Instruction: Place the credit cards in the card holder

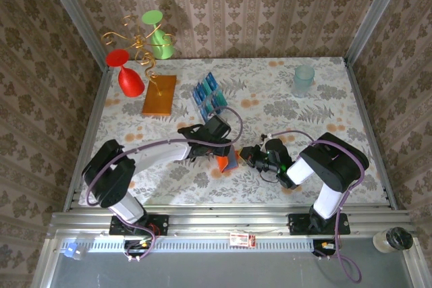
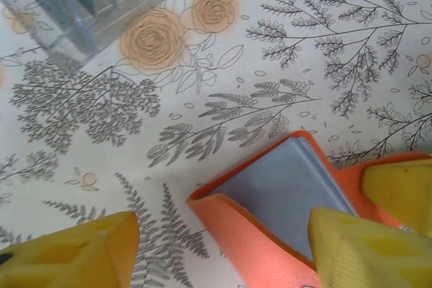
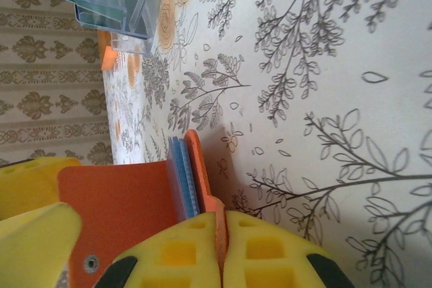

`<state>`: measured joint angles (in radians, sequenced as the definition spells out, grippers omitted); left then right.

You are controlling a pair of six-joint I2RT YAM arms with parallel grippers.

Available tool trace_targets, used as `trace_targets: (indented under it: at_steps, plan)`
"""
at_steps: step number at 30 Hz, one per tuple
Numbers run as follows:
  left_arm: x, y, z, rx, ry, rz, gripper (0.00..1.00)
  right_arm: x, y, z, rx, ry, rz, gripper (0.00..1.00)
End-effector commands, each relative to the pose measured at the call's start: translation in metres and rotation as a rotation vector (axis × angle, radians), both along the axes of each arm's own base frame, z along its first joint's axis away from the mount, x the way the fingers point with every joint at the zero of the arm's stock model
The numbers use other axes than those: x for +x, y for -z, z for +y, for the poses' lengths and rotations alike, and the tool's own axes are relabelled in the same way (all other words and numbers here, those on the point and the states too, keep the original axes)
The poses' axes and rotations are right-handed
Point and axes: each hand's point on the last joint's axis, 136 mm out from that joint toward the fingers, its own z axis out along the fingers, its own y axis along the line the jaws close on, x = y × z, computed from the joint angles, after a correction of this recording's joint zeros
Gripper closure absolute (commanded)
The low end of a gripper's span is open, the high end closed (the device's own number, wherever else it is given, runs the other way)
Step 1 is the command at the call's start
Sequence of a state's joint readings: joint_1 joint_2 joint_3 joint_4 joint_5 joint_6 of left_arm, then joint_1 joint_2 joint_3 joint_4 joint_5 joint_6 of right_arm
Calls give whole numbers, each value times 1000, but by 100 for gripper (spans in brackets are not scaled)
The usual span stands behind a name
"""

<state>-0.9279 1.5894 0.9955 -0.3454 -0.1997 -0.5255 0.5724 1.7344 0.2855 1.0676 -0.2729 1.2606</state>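
- The small orange wallet (image 1: 227,160) sits partly open near the middle of the worktop (image 1: 324,109), toward its near edge. It has a smooth orange outside and a grey-blue lining.
- Thin blue layers show in its fold; whether they are pockets or cards I cannot tell.
- Blue and teal cards (image 1: 208,92), thin and rectangular, stand upright in a clear plastic slotted rack (image 1: 214,104) further back, left of centre.
- The right gripper (image 3: 221,234) has its yellow ribbed pads pinched together on the wallet's thin orange edge.
- The left gripper (image 2: 223,234) has its jaws spread wide and grips nothing; the wallet's corner lies between them.
- The worktop is a flat cloth printed with leaves and roses.
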Motion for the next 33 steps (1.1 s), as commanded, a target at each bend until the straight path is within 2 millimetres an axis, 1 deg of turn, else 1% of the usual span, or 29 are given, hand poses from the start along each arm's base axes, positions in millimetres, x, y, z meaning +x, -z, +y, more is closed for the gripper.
trace_targets:
  at_steps: [1,4,7,15,18,22,28,29,30,32,33]
  plan:
    - [-6,4,20,50,0,1,33,4,5,-13,-26,73,-4,100]
    - [-12,7,24,50,6,17,33,5,6,-17,-35,101,-3,100]
    - [-17,15,30,63,4,36,33,6,7,-22,-44,127,2,100]
    - [-23,35,51,110,-29,64,34,7,8,-33,-76,185,14,100]
    - [-22,45,58,144,-43,72,35,7,8,-33,-81,188,14,100]
    - [-18,55,63,190,-48,70,35,7,10,-30,-86,186,21,100]
    - [-13,62,67,249,-47,58,36,5,13,-26,-89,166,39,100]
    - [-14,62,68,253,-46,57,36,5,14,-25,-93,161,41,98]
    - [-13,61,68,255,-47,52,36,5,13,-24,-95,153,43,91]
    - [-13,60,69,258,-47,47,37,5,11,-22,-103,137,41,84]
    - [-12,59,69,257,-46,44,37,4,10,-22,-112,129,42,78]
